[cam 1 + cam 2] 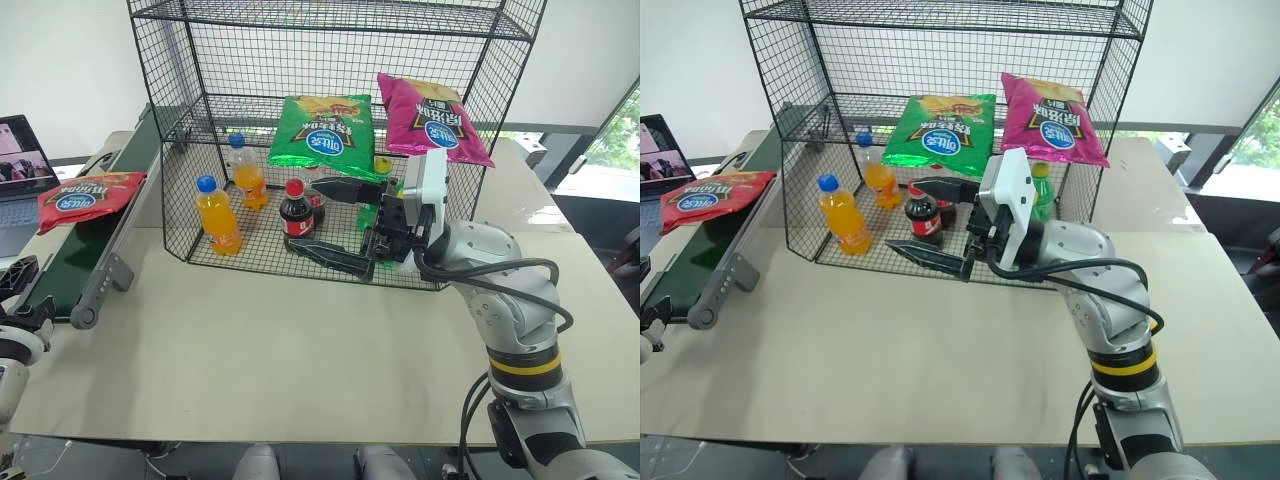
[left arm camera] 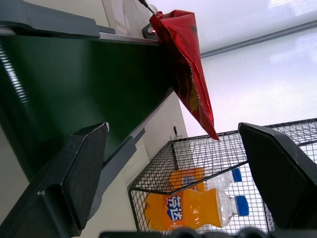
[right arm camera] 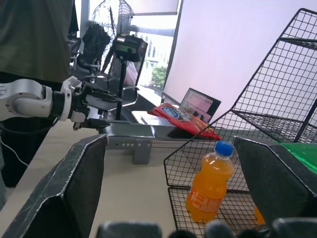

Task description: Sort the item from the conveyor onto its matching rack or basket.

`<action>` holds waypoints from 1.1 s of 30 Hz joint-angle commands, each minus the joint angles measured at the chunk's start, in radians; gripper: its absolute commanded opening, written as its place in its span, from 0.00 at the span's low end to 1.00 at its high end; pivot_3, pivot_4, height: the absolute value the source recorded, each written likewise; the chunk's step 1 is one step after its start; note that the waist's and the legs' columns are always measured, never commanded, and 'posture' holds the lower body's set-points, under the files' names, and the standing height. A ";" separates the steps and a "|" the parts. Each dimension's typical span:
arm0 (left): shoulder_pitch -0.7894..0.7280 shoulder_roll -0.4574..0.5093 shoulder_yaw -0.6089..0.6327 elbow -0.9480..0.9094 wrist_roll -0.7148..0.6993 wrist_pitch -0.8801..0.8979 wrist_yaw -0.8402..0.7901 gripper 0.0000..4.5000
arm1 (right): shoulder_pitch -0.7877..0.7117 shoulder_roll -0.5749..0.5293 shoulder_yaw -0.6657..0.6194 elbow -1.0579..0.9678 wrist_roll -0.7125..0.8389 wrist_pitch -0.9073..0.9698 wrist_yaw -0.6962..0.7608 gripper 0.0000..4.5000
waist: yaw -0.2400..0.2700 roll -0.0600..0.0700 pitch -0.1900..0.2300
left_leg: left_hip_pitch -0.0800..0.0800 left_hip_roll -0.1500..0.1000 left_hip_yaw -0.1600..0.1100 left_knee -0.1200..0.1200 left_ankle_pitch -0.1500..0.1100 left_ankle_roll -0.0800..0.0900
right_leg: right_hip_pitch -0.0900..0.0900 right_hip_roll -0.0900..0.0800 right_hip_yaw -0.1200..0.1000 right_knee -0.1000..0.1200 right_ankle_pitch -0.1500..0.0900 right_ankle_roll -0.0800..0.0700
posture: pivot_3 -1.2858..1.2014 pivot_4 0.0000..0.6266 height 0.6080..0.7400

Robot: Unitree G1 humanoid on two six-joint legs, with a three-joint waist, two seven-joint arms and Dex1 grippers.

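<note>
1. Two snack bags, a green bag (image 1: 322, 130) and a magenta bag (image 1: 431, 118), are held in the rack (image 1: 330, 60); bottles are stood below.
2. The red bag (image 1: 88, 196) is laid on the conveyor (image 1: 75, 262) at the worktop's left edge.
3. Both the left gripper (image 3: 96, 109) and right gripper (image 1: 337, 222) are seen with jaws apart, empty.

Bright, even daylight fills the head views, with a window (image 1: 622, 130) at the far right. The pale surface (image 1: 300, 340) shows only soft, faint shadows under the rack (image 1: 330, 60) and beside the conveyor (image 1: 95, 270). The red bag (image 1: 88, 195) and green bag (image 1: 322, 130) carry small glints. In the left wrist view the white background is blown out, and the near fingers (image 2: 74, 173) are soft and dark. The right wrist view is backlit too, its fingers (image 3: 74, 188) blurred.
</note>
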 commanded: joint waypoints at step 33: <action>-0.078 0.034 0.021 0.065 0.023 -0.082 -0.107 0.02 | -0.005 0.005 -0.013 -0.059 0.055 -0.001 -0.085 1.00 | -0.002 0.000 0.000 | 0.000 0.000 0.000 -0.003 0.001 -0.001 | -0.001 0.000 0.000 -0.001 0.000 0.000 | 0.52 0.24 1.00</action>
